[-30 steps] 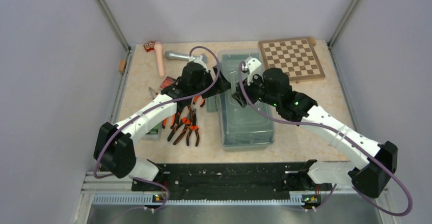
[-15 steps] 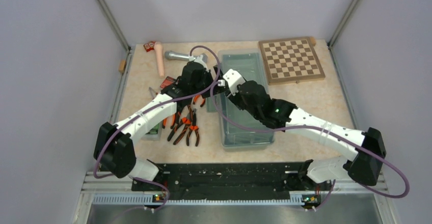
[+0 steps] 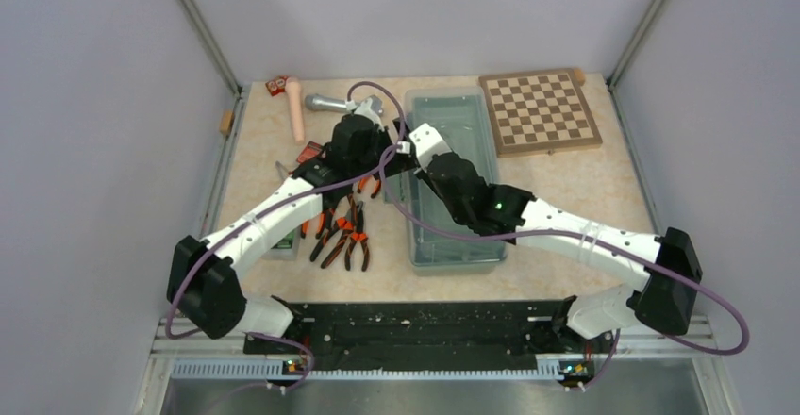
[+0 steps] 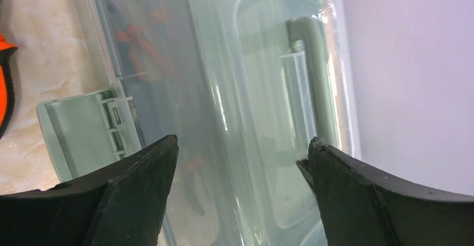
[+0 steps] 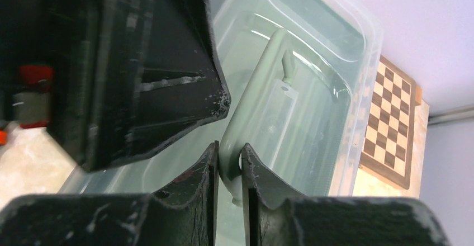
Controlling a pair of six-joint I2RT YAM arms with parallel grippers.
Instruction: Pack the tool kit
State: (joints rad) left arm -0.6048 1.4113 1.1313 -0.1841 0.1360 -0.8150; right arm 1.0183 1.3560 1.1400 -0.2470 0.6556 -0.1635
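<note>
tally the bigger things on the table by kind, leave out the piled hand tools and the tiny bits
toolbox: 1
chessboard: 1
microphone: 1
pale pink cylinder: 1
total: 4

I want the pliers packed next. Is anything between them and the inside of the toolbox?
Yes: the translucent lid lies over the toolbox, its handle pinched by the right gripper. The pliers lie outside, to its left.
</note>
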